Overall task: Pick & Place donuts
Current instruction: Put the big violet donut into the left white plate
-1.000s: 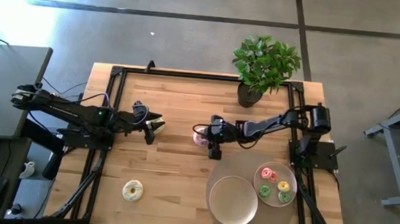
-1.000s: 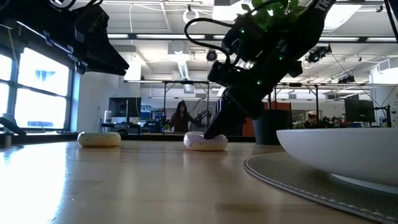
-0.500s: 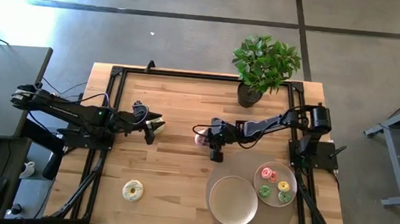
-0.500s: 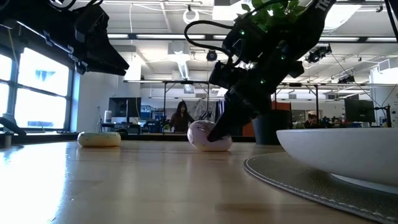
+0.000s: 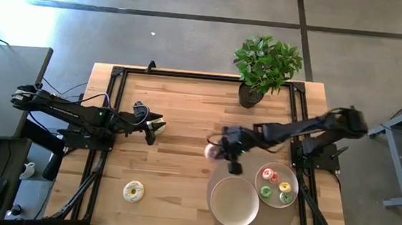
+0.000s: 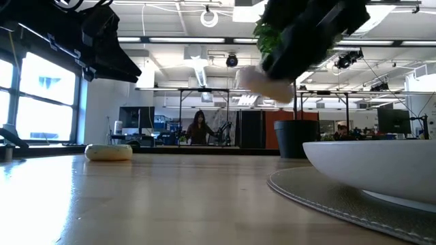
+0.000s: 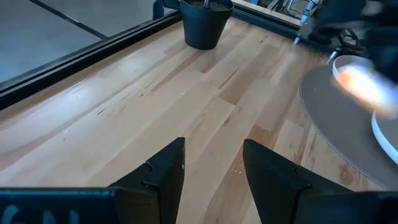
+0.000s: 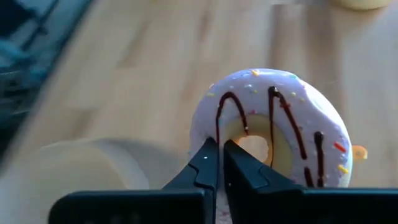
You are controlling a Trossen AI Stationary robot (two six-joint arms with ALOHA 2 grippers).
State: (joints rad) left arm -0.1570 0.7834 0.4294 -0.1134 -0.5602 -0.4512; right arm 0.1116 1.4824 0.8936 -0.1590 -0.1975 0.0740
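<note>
My right gripper (image 5: 217, 152) is shut on a pink-iced donut (image 5: 211, 152) with dark drizzle and sprinkles (image 8: 273, 130). It holds the donut in the air just off the far left edge of the grey mat (image 5: 219, 173). The low view shows this donut (image 6: 267, 82) well above the tabletop. A pale yellow donut (image 5: 134, 190) lies flat on the wood at the near left. Several small donuts sit on the small beige plate (image 5: 262, 176). My left gripper (image 5: 154, 127) hovers open at the table's left middle, with nothing between its fingers (image 7: 168, 171). My right gripper pinches one side of the donut's ring (image 8: 208, 132) between its two nearly closed fingers (image 8: 205, 165). The arm reaches in from the table's right, slanting down. The donut is tilted with its iced face toward the wrist camera, lifted clear of the table.
A large empty beige plate (image 5: 234, 201) and the small plate share the round grey mat at the near right. A potted plant (image 5: 266, 64) stands at the far right. Black frame rails (image 5: 107, 119) run along the table's edges.
My right gripper has shut on the pink donut, which lay flat mid-table. It tipped the donut partly up and lifted it clear. It then carried it toward the near right, as far as the mat's edge.
</note>
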